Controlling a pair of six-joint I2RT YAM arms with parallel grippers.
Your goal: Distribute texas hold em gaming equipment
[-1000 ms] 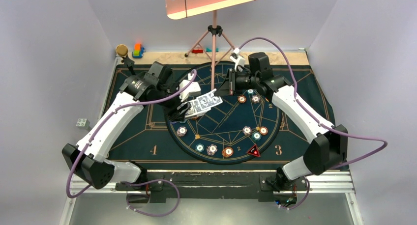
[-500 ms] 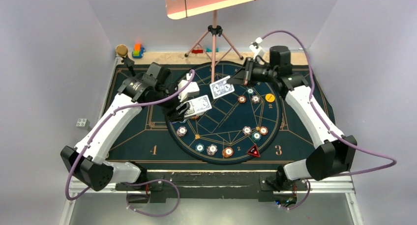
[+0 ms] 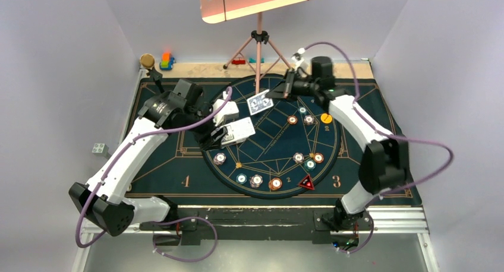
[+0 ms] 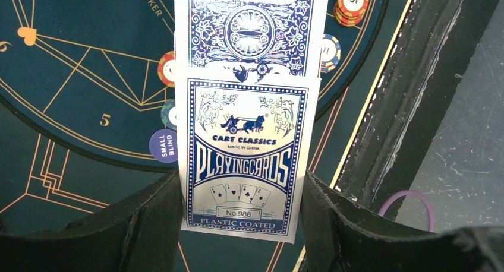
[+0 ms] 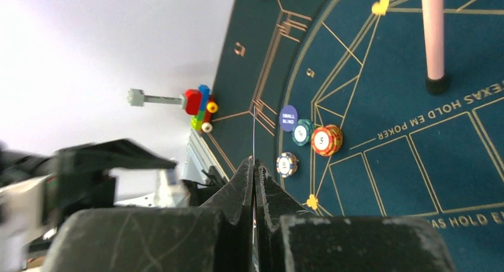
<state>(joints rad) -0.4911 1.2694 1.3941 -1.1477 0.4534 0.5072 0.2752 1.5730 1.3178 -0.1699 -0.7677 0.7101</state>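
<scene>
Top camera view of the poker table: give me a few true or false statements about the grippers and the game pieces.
The right gripper pinches one playing card. True.
The left gripper is empty. False: it grips a card pack.
The red triangular marker lies on the mat. True.
The yellow disc lies on the left arm's side. False: it lies on the right arm's side.

Above the mat's left half, card pack in left hand; behind and right of it, playing card in right hand; nearer, poker chips on the mat, triangular marker to their right
</scene>
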